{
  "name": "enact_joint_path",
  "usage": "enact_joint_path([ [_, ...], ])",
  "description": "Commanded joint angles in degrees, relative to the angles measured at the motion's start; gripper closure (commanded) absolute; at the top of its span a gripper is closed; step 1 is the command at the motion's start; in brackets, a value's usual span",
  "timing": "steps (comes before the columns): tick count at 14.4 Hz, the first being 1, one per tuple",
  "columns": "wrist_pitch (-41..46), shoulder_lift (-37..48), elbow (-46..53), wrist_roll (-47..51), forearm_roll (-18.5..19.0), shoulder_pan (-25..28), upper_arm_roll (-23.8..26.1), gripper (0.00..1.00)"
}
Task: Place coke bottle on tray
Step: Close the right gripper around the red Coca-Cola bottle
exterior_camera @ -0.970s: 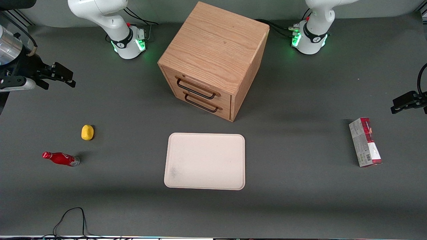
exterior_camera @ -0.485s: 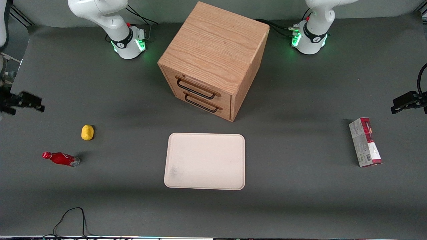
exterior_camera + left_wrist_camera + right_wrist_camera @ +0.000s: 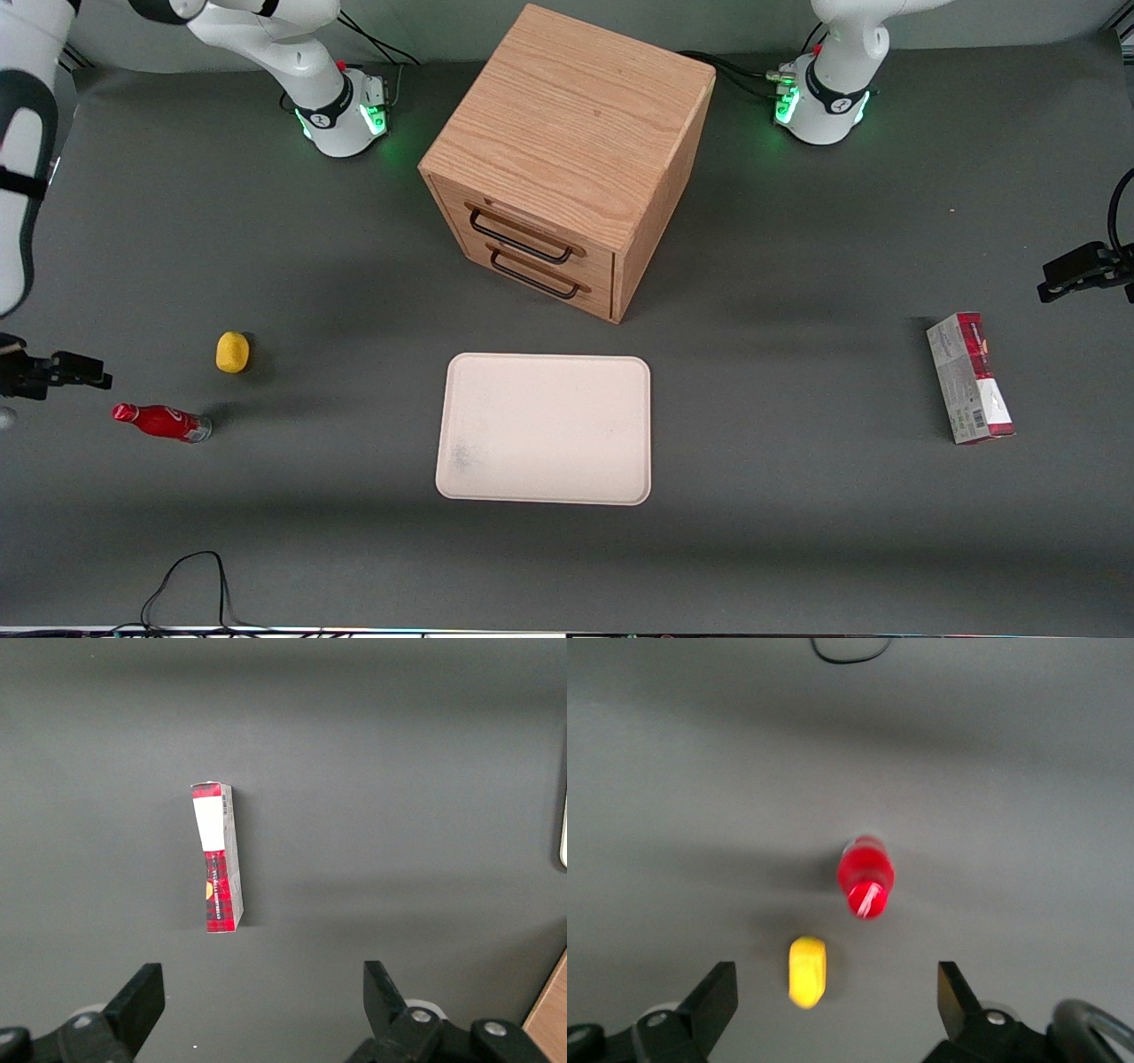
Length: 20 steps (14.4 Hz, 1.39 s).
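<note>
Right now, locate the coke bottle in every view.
Front view: coke bottle on the table toward the working arm's end, nearer the camera than the yellow lemon; the tool hovers close by, open.
Right wrist view: bottle beside the lemon.
Left wrist view: absent.
Shared landmark: the lemon.

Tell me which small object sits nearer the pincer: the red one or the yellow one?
The glossy red coke bottle; the open pincer hangs beside its cap, while the yellow lemon-shaped object sits further away.

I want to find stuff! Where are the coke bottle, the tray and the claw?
coke bottle (image 3: 161, 422), front view, red body.
tray (image 3: 545, 429), front view, bare middle.
claw (image 3: 837, 997), right wrist view, open, above the bottle.
</note>
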State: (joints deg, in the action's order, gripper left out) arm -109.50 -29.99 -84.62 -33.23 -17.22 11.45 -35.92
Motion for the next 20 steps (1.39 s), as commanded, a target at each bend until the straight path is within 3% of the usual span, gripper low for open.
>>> enact_joint_path([
  [1, -4.6, -3.9, 0.4, -2.1, -3.3, 0.2, -1.1, 0.0],
  [5, -13.8, -5.0, -6.1, -5.1, -6.9, 0.2, -0.9, 0.0],
  [8, -13.5, -6.2, -6.2, -5.0, -9.8, 0.2, -0.7, 0.0],
  [12, -13.3, -6.3, -7.1, -5.0, -10.0, 0.2, -0.6, 0.03],
  [14, -13.1, -6.3, -7.7, -5.1, -10.0, 0.2, -0.6, 0.19],
  [18, -12.3, -6.1, -8.1, -5.2, -9.9, 0.3, -0.6, 0.69],
  [20, -11.8, -5.5, -7.7, -5.1, -9.9, 0.6, -0.6, 0.83],
])
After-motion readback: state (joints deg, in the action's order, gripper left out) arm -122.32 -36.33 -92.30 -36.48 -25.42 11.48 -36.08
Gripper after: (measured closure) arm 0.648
